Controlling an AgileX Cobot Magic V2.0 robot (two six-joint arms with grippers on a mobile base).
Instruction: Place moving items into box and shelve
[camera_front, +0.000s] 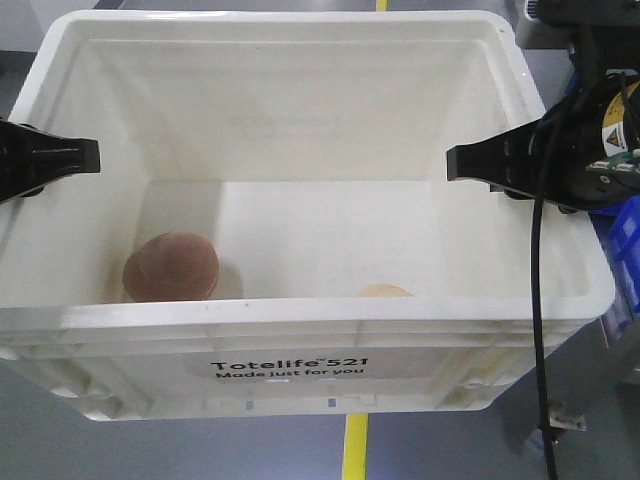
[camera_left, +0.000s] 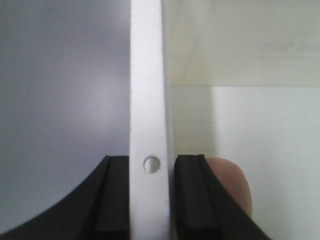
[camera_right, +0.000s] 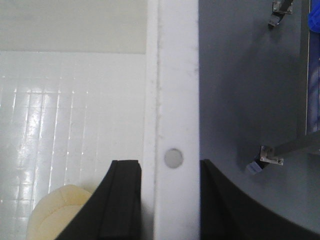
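**Setting.** Smooth grey floor around and beneath the white box, with a yellow line passing under the near wall. Blue bin at the right edge. Metal frame standing on the floor outside the right wall.

**Writing.** Black print on the near wall: "Totelife 521" above "Made just for you". Yellow warning label on the right arm, too small to read. Black cable hanging from that arm past the box's right corner.

**Tools.** Left tool clenched on the left rim, one black finger inside the wall and one outside, both pressed to it. Right tool clenched likewise on the right rim. A small round hole in the rim between the fingers on each side.

**Contents.** Pinkish-brown ball on the box bottom in the near left corner. Pale yellow ball on the bottom by the near wall, right of centre, largely hidden behind the rim in the front view, apart from the first.
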